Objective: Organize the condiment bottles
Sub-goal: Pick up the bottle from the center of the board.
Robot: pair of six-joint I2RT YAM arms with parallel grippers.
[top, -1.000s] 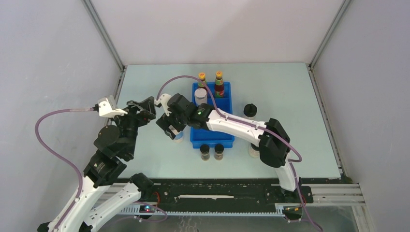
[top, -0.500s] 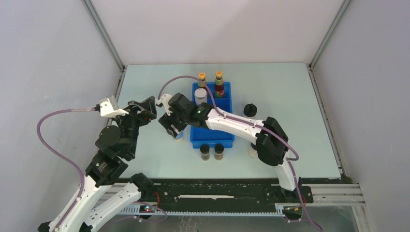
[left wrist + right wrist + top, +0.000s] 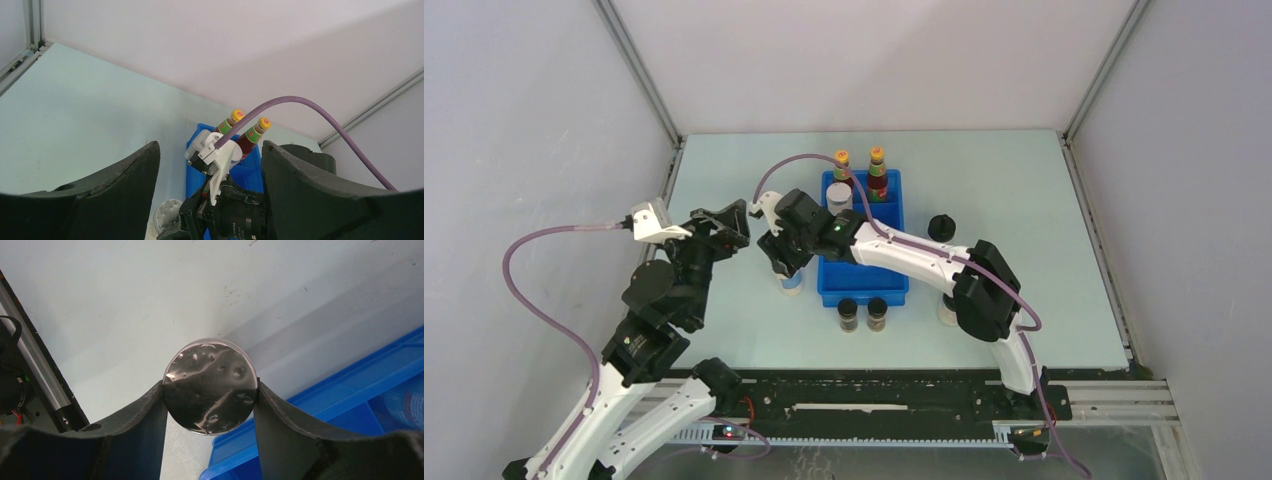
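A clear grey-lidded jar (image 3: pixel 791 285) stands on the table just left of the blue tray (image 3: pixel 861 291). My right gripper (image 3: pixel 786 262) is over it. In the right wrist view both fingers press the sides of its round shiny lid (image 3: pixel 210 392), so the right gripper (image 3: pixel 210 386) is shut on it. My left gripper (image 3: pixel 724 225) hangs open and empty to its left, looking at that jar's lid (image 3: pixel 167 215). Two red sauce bottles (image 3: pixel 842 165) (image 3: pixel 877 172) and a second grey-lidded jar (image 3: pixel 838 197) stand in the tray's far end.
Two tiny dark jars (image 3: pixel 848 315) (image 3: pixel 877 313) stand in front of the tray. A black-lidded jar (image 3: pixel 940 228) stands to its right. Another pale jar (image 3: pixel 946 312) shows partly behind the right arm. The tray's wall (image 3: pixel 320 405) lies close beside the held jar.
The right gripper's fingers have closed onto the grey-lidded jar's lid, and the right arm has shifted slightly. The left arm has barely moved.
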